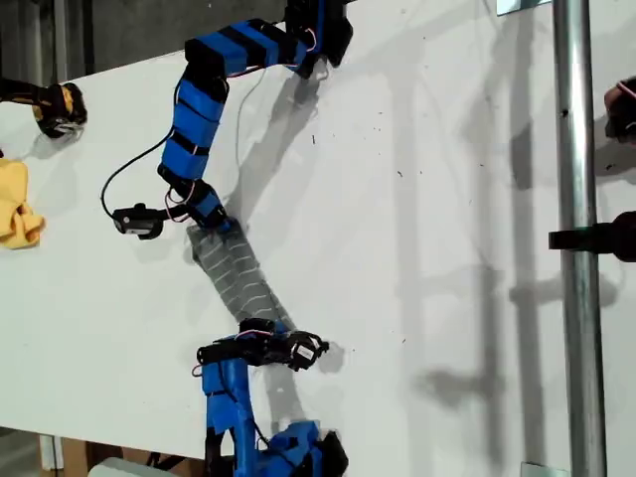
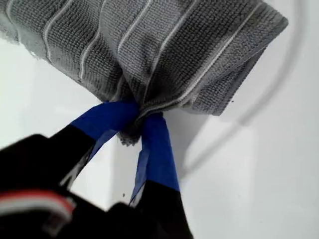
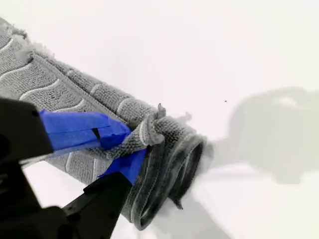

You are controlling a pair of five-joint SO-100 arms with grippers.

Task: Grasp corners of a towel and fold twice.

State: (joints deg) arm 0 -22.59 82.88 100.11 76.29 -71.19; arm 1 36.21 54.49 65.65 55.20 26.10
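Observation:
The towel [image 1: 237, 270], grey with thin white stripes, lies bunched into a narrow strip on the white table, stretched between two blue arms. My first gripper [image 1: 217, 224], on the arm reaching from the exterior view's top, is shut on one bunched end of the towel [image 2: 149, 55], pinched between its blue-taped fingertips [image 2: 137, 117]. My second gripper [image 1: 260, 328], on the arm from the exterior view's bottom, is shut on the other end. There the towel [image 3: 75, 84] is rolled into layers at the gripper [image 3: 132, 147]. The towel's corners are lost in the folds.
A yellow cloth [image 1: 15, 204] lies at the exterior view's left edge, with a black and yellow object [image 1: 55, 107] above it. A metal pole [image 1: 576, 248] runs top to bottom at the exterior view's right. The table's near edge [image 1: 99, 429] passes below my second arm.

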